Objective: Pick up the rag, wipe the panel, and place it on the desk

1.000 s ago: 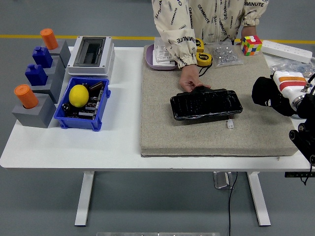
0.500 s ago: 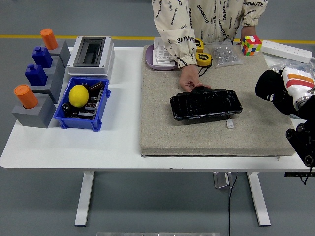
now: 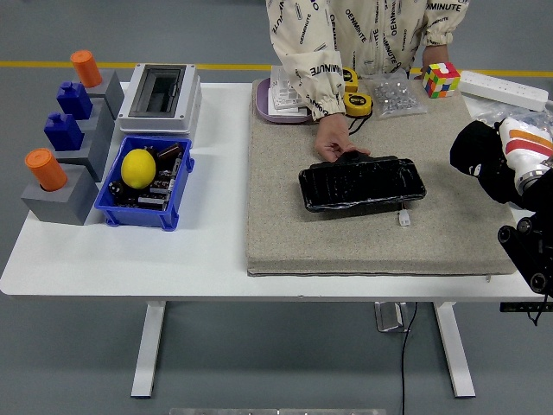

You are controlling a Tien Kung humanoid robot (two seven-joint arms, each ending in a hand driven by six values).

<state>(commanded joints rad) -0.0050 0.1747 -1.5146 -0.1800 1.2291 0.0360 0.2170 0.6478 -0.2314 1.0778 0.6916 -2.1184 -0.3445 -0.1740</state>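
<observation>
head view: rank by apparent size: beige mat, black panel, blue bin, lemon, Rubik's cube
1. beige mat
2. black panel
3. blue bin, somewhat smaller than the panel
4. lemon
5. Rubik's cube, close to the lemon in size and farther from the camera, so this last order is unsure

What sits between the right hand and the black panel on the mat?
Nothing visible does. The right hand, with a rag at it, is over the mat's right side; bare mat separates it from the panel. A person's hand holds the panel's far-left edge.

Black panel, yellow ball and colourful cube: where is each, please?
black panel [image 3: 363,183], head view, middle of its top face
yellow ball [image 3: 137,168], head view, its centre
colourful cube [image 3: 441,79], head view, front face
</observation>
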